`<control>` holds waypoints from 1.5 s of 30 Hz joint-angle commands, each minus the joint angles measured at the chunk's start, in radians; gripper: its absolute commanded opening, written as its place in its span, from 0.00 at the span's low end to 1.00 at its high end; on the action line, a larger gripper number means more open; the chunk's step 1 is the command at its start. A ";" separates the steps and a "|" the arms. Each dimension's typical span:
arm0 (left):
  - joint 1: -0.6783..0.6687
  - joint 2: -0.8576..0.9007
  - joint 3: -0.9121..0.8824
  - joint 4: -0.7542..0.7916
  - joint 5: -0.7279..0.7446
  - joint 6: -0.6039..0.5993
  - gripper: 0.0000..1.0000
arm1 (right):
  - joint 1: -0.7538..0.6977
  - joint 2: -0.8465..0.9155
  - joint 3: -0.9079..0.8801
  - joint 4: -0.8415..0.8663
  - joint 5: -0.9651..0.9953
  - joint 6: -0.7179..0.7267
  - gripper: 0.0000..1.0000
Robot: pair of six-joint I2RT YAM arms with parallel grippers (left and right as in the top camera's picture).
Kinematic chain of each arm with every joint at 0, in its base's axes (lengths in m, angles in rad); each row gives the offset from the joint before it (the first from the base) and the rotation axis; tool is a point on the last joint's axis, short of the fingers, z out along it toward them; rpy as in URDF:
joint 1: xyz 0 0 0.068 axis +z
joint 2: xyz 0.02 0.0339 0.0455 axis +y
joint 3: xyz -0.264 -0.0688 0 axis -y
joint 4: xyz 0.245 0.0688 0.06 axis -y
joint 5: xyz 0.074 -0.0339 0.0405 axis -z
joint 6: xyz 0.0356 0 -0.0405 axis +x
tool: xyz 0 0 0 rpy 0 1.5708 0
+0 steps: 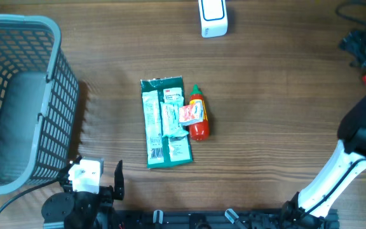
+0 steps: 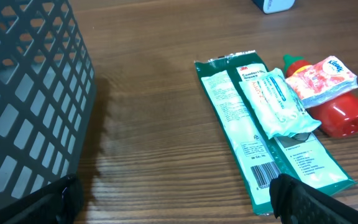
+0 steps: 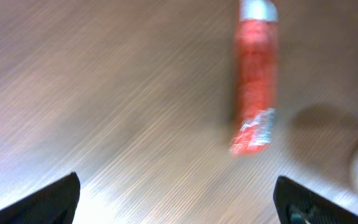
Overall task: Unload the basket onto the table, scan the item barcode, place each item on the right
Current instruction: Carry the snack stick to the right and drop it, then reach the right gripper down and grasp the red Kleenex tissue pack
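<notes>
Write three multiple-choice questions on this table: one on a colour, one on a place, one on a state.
1. What colour is the basket?
A. grey
B. yellow
C. red

2. Where does the red bottle lie?
A. in the basket
B. beside the green package
C. at the far edge, alone

3. How does the left gripper stand?
A. open, holding nothing
B. shut on the bottle
C. shut on the package

Answers:
1 A, its mesh walls are grey.
2 B, it lies along the package's right edge in the overhead view.
3 A, its fingers stand wide apart with nothing gripped between them.
</notes>
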 commanded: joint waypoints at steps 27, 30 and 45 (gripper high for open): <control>-0.005 -0.007 0.001 0.003 0.012 0.015 1.00 | 1.022 -0.207 -0.219 -0.483 -0.371 0.273 0.56; -0.005 -0.007 0.001 0.002 0.012 0.015 1.00 | 1.022 -0.207 -0.276 -0.434 -0.227 0.344 0.60; -0.005 -0.007 0.001 0.002 0.012 0.015 1.00 | 1.020 -0.209 -0.459 -0.135 -0.237 0.335 0.04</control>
